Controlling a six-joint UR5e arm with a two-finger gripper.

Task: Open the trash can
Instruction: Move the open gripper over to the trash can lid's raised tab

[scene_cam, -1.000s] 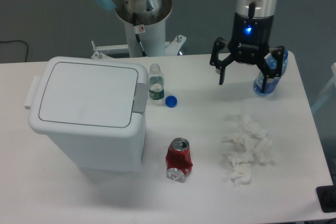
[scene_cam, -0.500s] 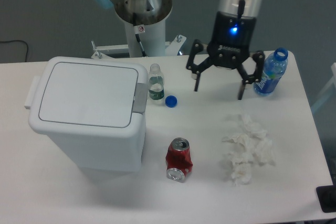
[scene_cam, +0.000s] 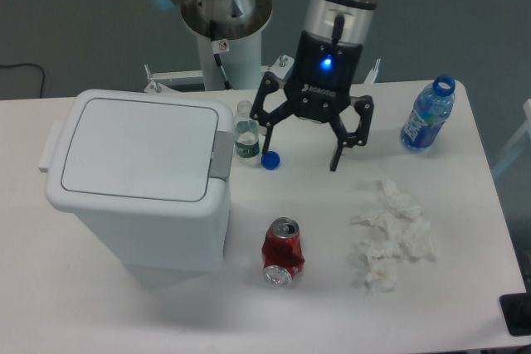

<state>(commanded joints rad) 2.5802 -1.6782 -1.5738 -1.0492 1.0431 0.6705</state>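
A white table [scene_cam: 465, 304] fills the frame beneath a grey-blue wall. At the left sits the trash can [scene_cam: 137, 180], its lid shut flat, the grey push tab [scene_cam: 221, 155] on its right edge. It looks like light, stiff, smooth plastic that might skid, so I'd press straight down on the tab rather than grip anything. Just right of the tab stand a small clear bottle [scene_cam: 246, 132] and a blue cap [scene_cam: 270, 159]; a crushed red can [scene_cam: 283, 252] and crumpled tissue [scene_cam: 390, 234] lie lower right. The gripper [scene_cam: 304, 143], spread wide and empty, has travelled from the blue bottle [scene_cam: 427, 113] at upper right toward centre.
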